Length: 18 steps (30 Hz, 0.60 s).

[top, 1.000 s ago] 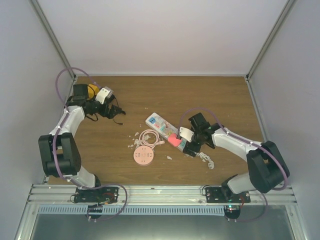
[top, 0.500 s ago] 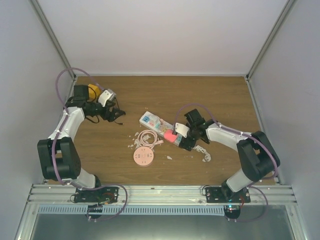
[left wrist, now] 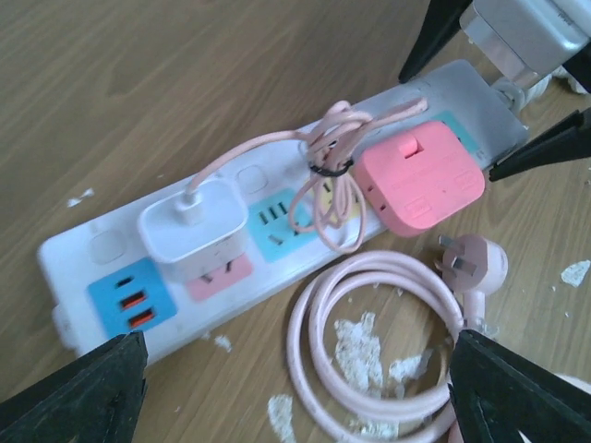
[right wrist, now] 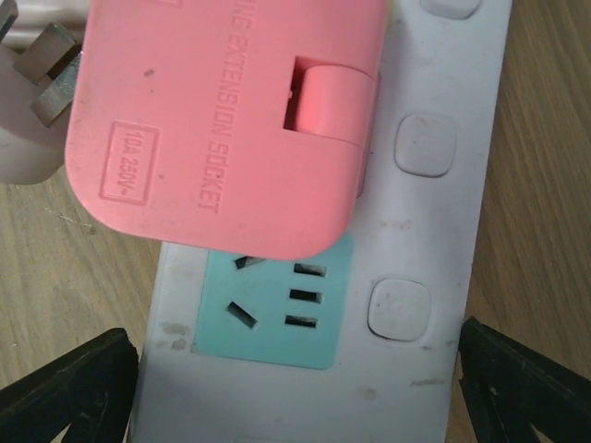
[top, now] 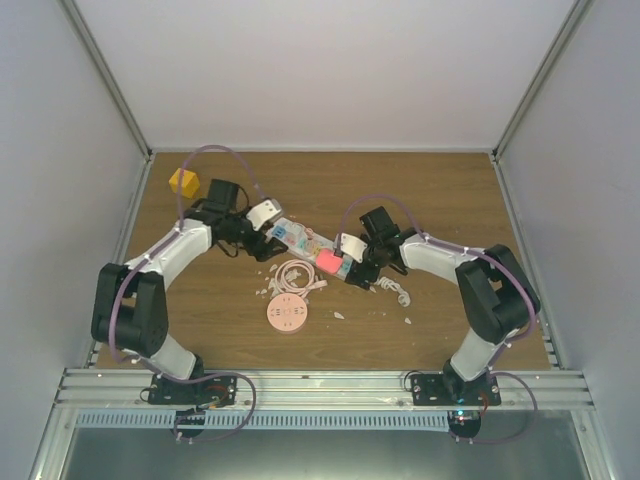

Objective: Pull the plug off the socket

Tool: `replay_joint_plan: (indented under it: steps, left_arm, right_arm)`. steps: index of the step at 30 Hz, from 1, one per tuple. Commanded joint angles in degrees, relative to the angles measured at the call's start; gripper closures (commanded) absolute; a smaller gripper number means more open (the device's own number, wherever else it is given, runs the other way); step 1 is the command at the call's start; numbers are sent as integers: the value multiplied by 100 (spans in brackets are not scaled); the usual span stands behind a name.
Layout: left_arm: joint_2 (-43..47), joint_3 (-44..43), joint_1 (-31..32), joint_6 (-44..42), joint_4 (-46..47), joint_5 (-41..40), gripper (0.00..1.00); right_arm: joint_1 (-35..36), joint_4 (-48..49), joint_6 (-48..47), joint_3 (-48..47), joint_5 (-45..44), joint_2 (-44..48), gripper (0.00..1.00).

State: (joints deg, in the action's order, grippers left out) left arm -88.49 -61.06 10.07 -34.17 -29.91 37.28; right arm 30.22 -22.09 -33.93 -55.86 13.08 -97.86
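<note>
A white power strip (top: 300,240) lies slantwise mid-table. A pink extension-socket plug (top: 328,262) sits in it near its right end, and a white USB charger (left wrist: 192,226) with a thin pink cable near its left end. My left gripper (top: 266,249) is open just beside the strip's left end, its fingertips (left wrist: 83,392) wide apart and empty, over the strip's near edge (left wrist: 83,268) and a coiled pink cable (left wrist: 369,341). My right gripper (top: 352,272) is open and straddles the strip's right end (right wrist: 434,231), right next to the pink plug (right wrist: 222,120).
A round pink disc (top: 287,315) lies in front of the coiled cable (top: 297,275). A loose pink three-pin plug (left wrist: 471,263) rests by the strip. A yellow block (top: 183,182) sits at the back left corner. White crumbs are scattered around the strip.
My left arm has swung from the back left corner to the strip's left end, uncovering the yellow block. The strip and my right gripper have shifted left and back together.
</note>
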Motion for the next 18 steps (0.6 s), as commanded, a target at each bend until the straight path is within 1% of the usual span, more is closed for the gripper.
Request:
replay_joint_plan:
  steps: [1,4,9,14,18]
  left_arm:
    - [-373,-9,492,480,720,-753,11]
    - [-661,-112,728,628,895,-1094,11]
    - [-1008,-130,903,918,1323,-1624,12]
    - [-1188,-79,940,1053,1647,-1828,13]
    - [-1316,-94,945,1227,1843,-1847,16]
  right_arm:
    - [37,283,-4,-90,134,-111,4]
    - [37,452,-39,-12,159,-108,1]
    - [37,634,-68,-4,109,-196,0]
    - [37,811,-154,4,128,-243,0]
    - [37,944,-193,11,146,-383,1]
